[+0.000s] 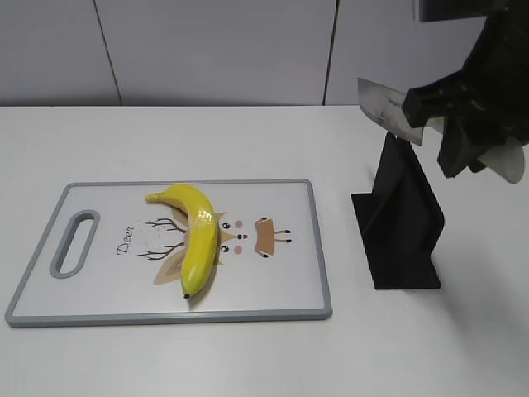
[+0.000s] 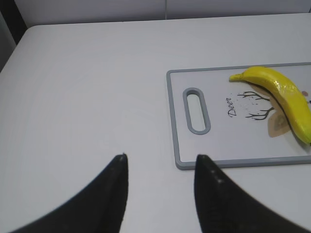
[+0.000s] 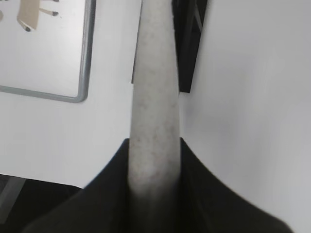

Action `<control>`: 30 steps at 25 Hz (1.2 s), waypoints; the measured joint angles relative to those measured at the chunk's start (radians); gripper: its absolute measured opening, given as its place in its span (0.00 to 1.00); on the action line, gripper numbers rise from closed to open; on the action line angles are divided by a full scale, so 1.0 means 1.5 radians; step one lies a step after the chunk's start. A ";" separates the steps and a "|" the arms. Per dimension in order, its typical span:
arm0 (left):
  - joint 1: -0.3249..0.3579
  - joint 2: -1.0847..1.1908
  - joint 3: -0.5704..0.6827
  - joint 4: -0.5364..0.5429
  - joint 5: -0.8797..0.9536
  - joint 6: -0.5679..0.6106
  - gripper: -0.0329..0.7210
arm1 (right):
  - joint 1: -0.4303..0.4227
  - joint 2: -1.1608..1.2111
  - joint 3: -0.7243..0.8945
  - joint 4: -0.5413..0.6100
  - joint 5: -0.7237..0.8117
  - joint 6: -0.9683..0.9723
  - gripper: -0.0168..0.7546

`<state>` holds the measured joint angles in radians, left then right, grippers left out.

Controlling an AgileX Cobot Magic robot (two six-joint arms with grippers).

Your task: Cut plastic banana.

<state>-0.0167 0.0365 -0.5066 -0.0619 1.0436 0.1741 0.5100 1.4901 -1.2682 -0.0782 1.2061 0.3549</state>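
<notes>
Knife in hand, banana waiting on the board

Exterior view: our right gripper (image 1: 463,116) grasps the knife (image 1: 390,109) above the black stand (image 1: 401,223), well right of the plastic banana (image 1: 195,236) lying on the cutting board (image 1: 273,281); we should carry the blade leftward and square it across the banana's middle. Left wrist view: our left gripper (image 2: 160,167) hangs with fingers parted and empty; the banana lies beyond them, up and right. Right wrist view: fingers (image 3: 112,189) clench the pale handle (image 3: 155,116) firmly.
</notes>
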 joint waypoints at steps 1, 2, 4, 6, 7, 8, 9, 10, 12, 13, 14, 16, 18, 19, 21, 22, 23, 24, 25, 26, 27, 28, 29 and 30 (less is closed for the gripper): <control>0.000 0.000 0.000 0.000 0.000 0.000 0.61 | 0.000 0.000 -0.009 0.001 0.000 -0.010 0.24; 0.000 0.000 0.000 0.000 0.000 0.000 0.61 | 0.000 0.000 -0.019 0.002 0.000 -0.025 0.24; 0.000 0.000 0.000 0.000 0.000 0.000 0.61 | 0.000 0.000 -0.036 0.002 0.000 -0.058 0.24; 0.000 0.000 0.000 0.000 0.000 0.000 0.61 | 0.000 -0.002 -0.047 0.002 0.000 -0.102 0.24; 0.000 0.000 0.000 0.000 0.000 0.000 0.61 | 0.000 -0.003 -0.049 0.002 0.000 -0.126 0.24; 0.000 0.000 0.000 0.000 0.000 0.000 0.61 | 0.000 -0.003 -0.049 0.002 -0.002 -0.146 0.24; 0.000 0.000 0.000 0.000 0.000 0.000 0.61 | 0.000 -0.003 -0.049 0.002 -0.004 -0.171 0.24; 0.000 0.000 0.000 0.000 0.000 0.000 0.61 | 0.000 -0.003 -0.049 0.002 -0.010 -0.196 0.24; 0.000 0.000 0.000 0.000 0.000 0.000 0.61 | 0.000 -0.003 -0.049 0.002 -0.031 -0.243 0.24; 0.000 0.000 0.000 0.000 0.000 0.000 0.61 | 0.000 -0.003 -0.049 0.002 -0.046 -0.272 0.24; 0.000 0.000 0.000 0.000 0.000 0.000 0.61 | 0.000 -0.003 -0.049 0.002 -0.065 -0.306 0.24; 0.000 0.003 0.000 0.000 -0.001 0.000 0.61 | 0.000 -0.003 -0.049 0.010 -0.105 -0.374 0.24; 0.000 0.015 -0.004 0.001 -0.010 0.000 0.61 | -0.002 -0.003 -0.049 0.030 -0.147 -0.433 0.24; 0.000 0.025 -0.009 0.001 -0.019 0.000 0.62 | -0.007 -0.003 -0.049 0.042 -0.161 -0.459 0.24; 0.000 0.047 -0.020 -0.001 -0.059 0.004 0.64 | -0.018 0.007 -0.053 0.082 -0.178 -0.514 0.24; 0.000 0.062 -0.026 -0.005 -0.080 0.011 0.66 | -0.027 0.017 -0.054 0.101 -0.179 -0.549 0.24; 0.000 0.079 -0.030 -0.011 -0.107 0.026 0.69 | -0.039 0.026 -0.055 0.125 -0.179 -0.585 0.24; 0.000 0.095 -0.035 -0.018 -0.132 0.036 0.73 | -0.050 0.038 -0.055 0.149 -0.178 -0.625 0.24; 0.000 0.116 -0.040 -0.023 -0.155 0.042 0.76 | -0.061 0.050 -0.055 0.175 -0.175 -0.664 0.24; 0.000 0.139 -0.045 -0.026 -0.172 0.050 0.78 | -0.071 0.059 -0.055 0.194 -0.171 -0.718 0.24; 0.000 0.161 -0.050 -0.031 -0.188 0.061 0.80 | -0.078 0.067 -0.055 0.212 -0.164 -0.773 0.24; 0.000 0.188 -0.057 -0.038 -0.199 0.081 0.81 | -0.080 0.073 -0.055 0.225 -0.157 -0.817 0.24; 0.000 0.220 -0.067 -0.051 -0.205 0.102 0.82 | -0.081 0.079 -0.055 0.234 -0.152 -0.865 0.24; 0.000 0.253 -0.077 -0.067 -0.211 0.134 0.82 | -0.081 0.083 -0.055 0.245 -0.149 -0.907 0.24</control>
<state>-0.0167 0.4156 -0.6224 -0.1624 0.7278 0.3754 0.3884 1.6146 -1.3503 0.2888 0.9829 -1.0053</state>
